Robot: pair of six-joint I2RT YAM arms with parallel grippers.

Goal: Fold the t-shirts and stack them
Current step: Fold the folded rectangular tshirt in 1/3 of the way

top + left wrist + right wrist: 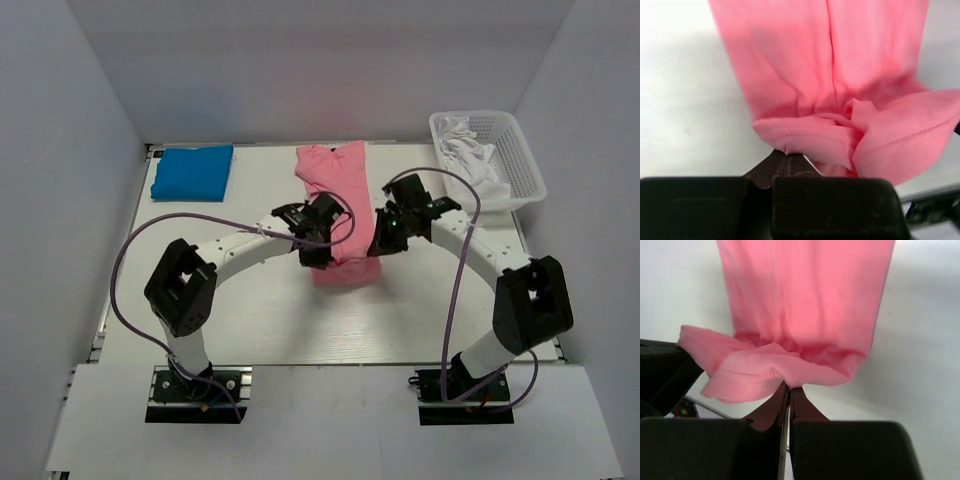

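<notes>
A salmon-pink t-shirt (338, 185) lies as a long strip down the middle of the table, its near end between the two arms. My left gripper (318, 250) is shut on the hem at that end's left corner, seen close up as stitched pink cloth (805, 137) pinched at the fingertips (784, 156). On the right corner my right gripper (382, 240) is also shut, its tips (789, 390) nipping the pink hem (760, 372). A bright blue t-shirt (193, 171) rests folded into a rectangle at the table's far left.
A white plastic basket (520, 150) holding white cloth (468, 152) stands at the far right corner. White walls close in the table on three sides. Purple cables loop over both arms.
</notes>
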